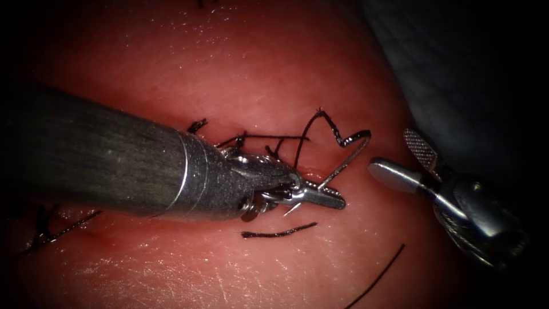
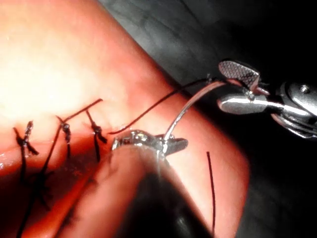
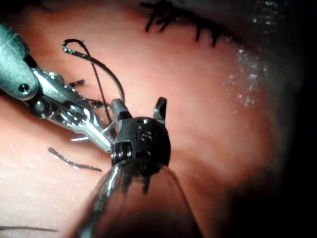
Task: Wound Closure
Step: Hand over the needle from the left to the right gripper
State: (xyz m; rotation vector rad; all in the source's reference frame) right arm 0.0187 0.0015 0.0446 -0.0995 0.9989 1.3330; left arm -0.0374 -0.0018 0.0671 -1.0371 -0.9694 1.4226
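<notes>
Gripping needle (image 1: 345, 162), left hand (image 1: 320, 196)

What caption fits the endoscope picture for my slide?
Left tool holds the curved needle above the tissue; the right tool waits open, holding nothing.

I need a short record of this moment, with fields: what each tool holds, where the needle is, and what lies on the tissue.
left tool: jaws shut on the needle, near one end of its curve
right tool: jaws open, holds nothing, just right of the needle
needle: above the tissue, not in it
thread: runs from the needle's free end back to the cut
loose thread piece: lies on the tissue below the left tool
</notes>
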